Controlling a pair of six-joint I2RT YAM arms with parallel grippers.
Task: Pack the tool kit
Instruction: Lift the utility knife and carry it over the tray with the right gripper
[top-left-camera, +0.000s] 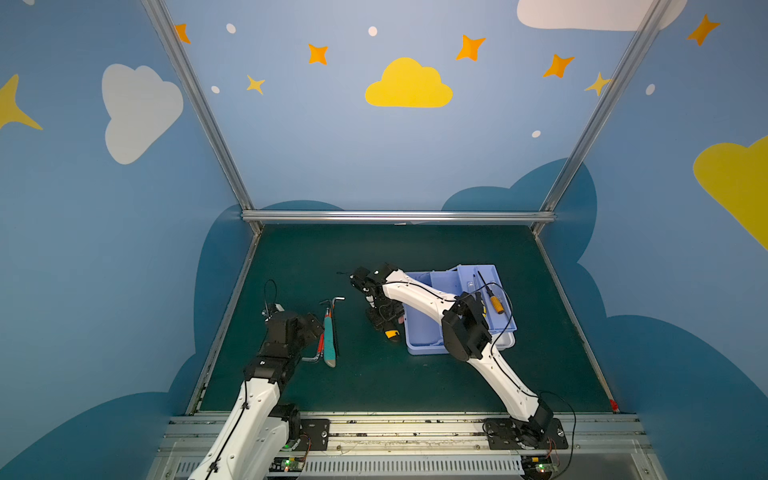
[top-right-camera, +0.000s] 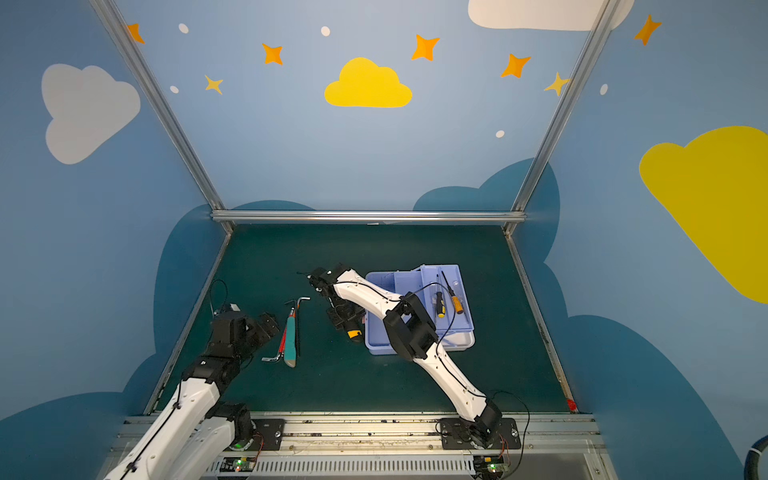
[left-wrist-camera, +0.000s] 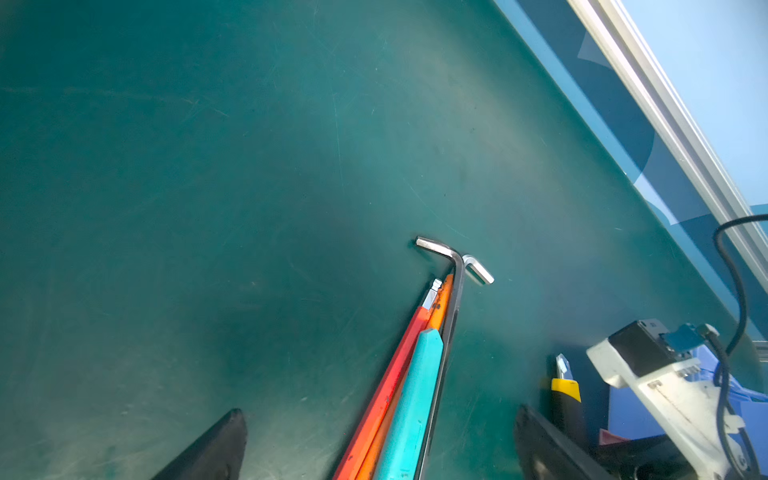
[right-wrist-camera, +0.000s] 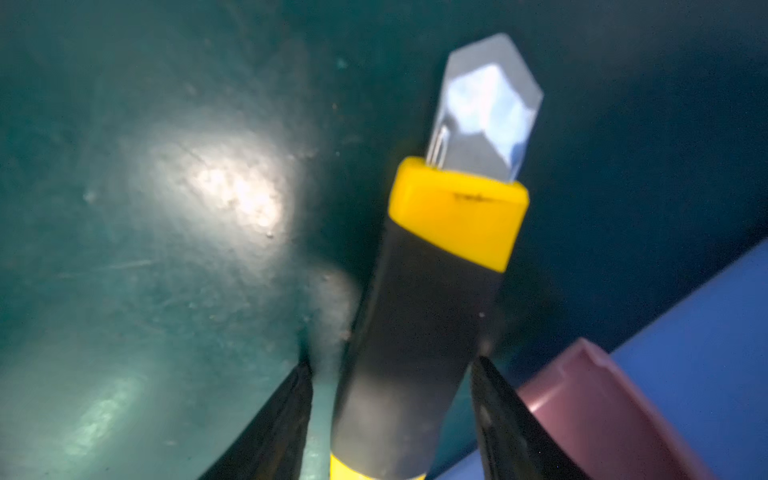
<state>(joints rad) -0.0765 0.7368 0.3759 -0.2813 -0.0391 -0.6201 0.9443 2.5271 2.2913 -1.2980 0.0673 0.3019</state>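
In both top views the right arm (top-left-camera: 415, 297) crosses the tool kit box (top-left-camera: 417, 348) and hides its middle and part of its left side. The black-handled screwdriver (top-right-camera: 439, 303) in the far tray shows whole in a top view only. In the right wrist view the right pincer (right-wrist-camera: 390, 363) has its fingers cut off by the edge, as are the pink-red handle (right-wrist-camera: 602, 407) and the blurred black-and-yellow tool (right-wrist-camera: 419, 324). From above only that tool's near yellow end shows. In the left wrist view the left pincer (left-wrist-camera: 379, 411) shows fingertips only, and the hex key bundle (left-wrist-camera: 411, 399) runs out of frame

one tool kit (top-right-camera: 375, 334), two screwdrivers (top-right-camera: 439, 303), one black-yellow tool (right-wrist-camera: 419, 316)
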